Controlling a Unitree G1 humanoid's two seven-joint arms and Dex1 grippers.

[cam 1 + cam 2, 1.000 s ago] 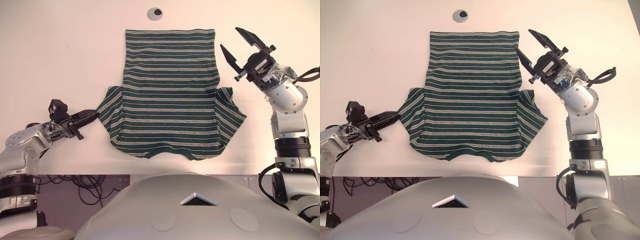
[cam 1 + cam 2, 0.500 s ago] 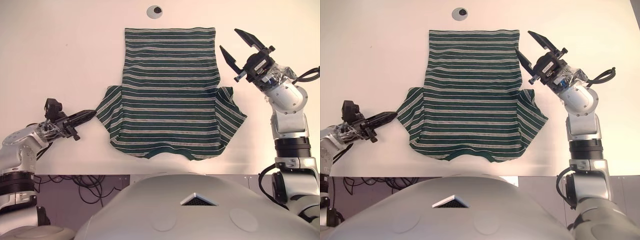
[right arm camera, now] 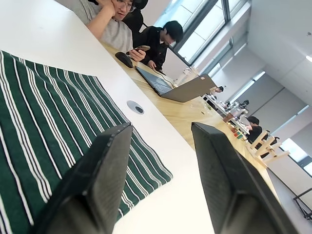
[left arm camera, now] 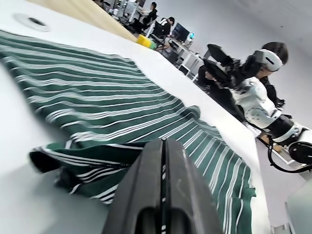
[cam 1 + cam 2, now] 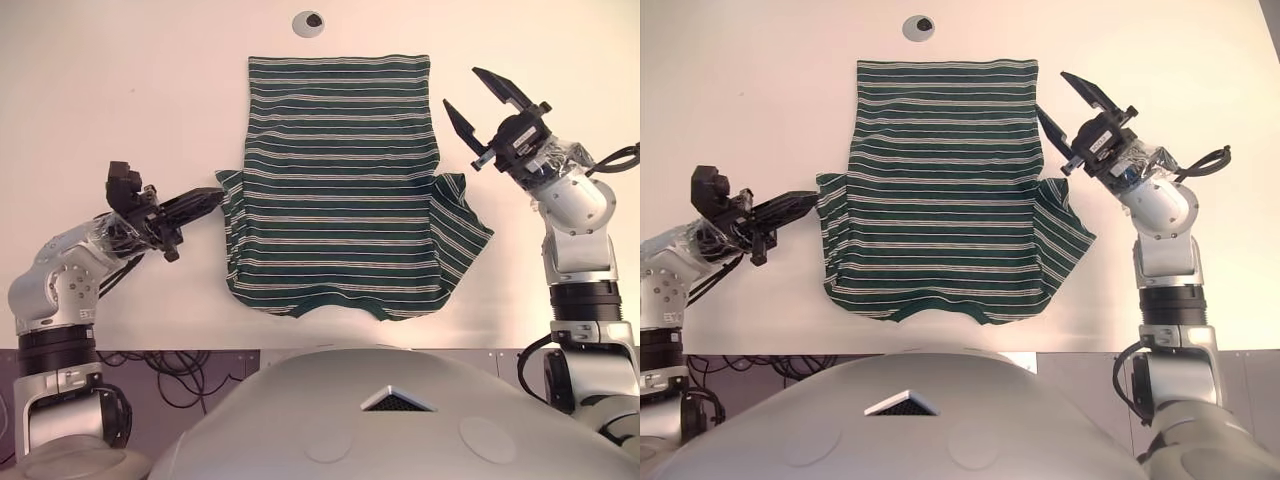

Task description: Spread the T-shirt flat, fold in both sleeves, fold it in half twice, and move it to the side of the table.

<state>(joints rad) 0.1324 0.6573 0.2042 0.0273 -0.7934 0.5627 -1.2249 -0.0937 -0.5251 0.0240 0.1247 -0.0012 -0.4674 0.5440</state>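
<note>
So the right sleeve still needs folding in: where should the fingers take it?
I'd pinch the right sleeve at its outer hem, coming low from the robot's right with the right gripper: it lies spread, jutting past the T-shirt body, that edge free.

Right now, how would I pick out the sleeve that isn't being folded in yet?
On the white table lies a green striped T-shirt. The unfolded sleeve fans out past its edge on the robot's right, near the open right tool; the opposite sleeve is being folded toward the body, held by the left tool.
</note>
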